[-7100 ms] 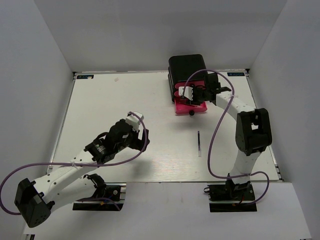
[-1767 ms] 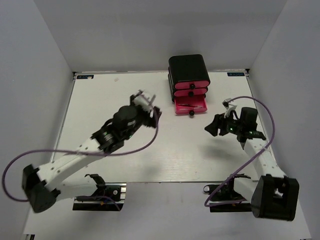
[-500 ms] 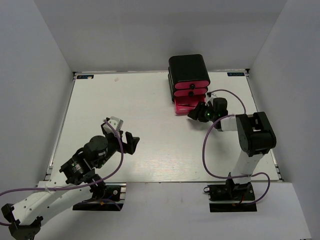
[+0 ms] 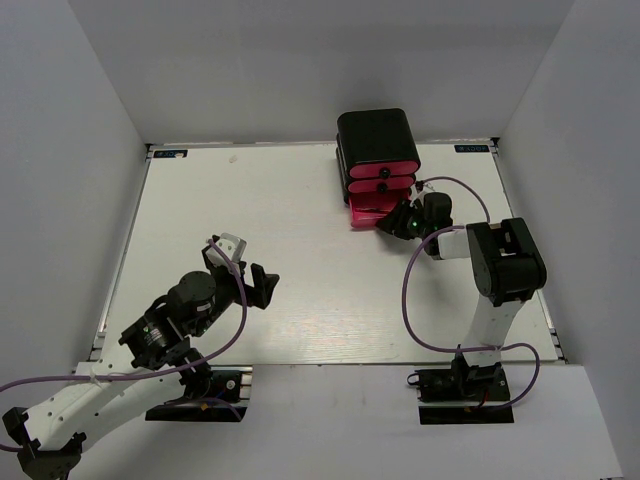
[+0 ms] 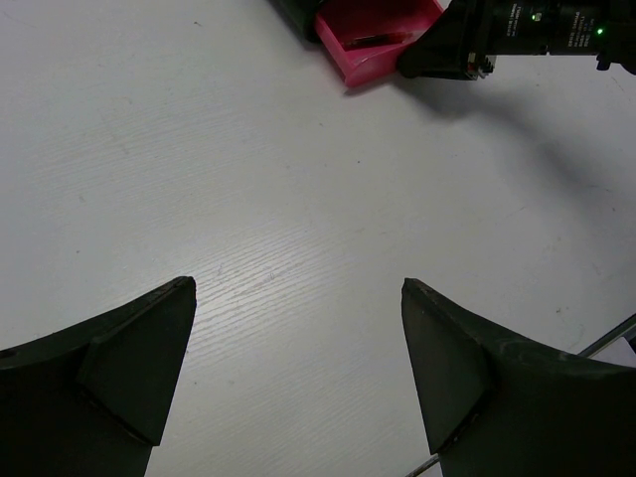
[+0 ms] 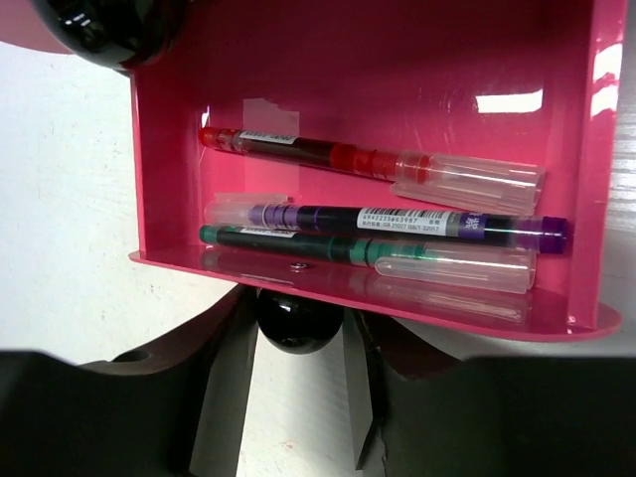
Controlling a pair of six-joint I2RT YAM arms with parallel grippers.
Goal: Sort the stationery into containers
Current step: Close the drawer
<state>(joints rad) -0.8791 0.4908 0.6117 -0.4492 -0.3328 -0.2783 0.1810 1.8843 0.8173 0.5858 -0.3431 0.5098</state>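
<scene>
The left claw [image 5: 298,288] hangs over the white table [image 4: 300,200] at about 7 o'clock in the overhead view. Its two dark fingers [image 5: 139,348] are spread wide and grip nothing.

Farther out, toward 1 o'clock, the right claw [image 4: 402,222] points toward 10 o'clock at the front of the bottom drawer [image 4: 365,212]. In the right wrist view its fingers [image 6: 227,383] are narrowed onto the black round knob [image 6: 295,320], one pad on each side and both apparently touching it.

The pink bottom drawer stands pulled out from the cabinet [image 4: 377,130]. Three pens lie lengthwise across its floor, each with a clear cap, the red and green pens' at the 3 o'clock end of the right wrist view and the purple pen's at the 9 o'clock end. The green pen [image 6: 298,245] is nearest the knobbed front. The purple pen [image 6: 397,219] lies just beside it. The red pen [image 6: 328,154] sits a little apart, toward the back.

Beyond the open drawer, at 12 o'clock from it, the two upper drawers [image 4: 380,180] sit pushed in. The glossy black cabinet stands at the table's far edge.
</scene>
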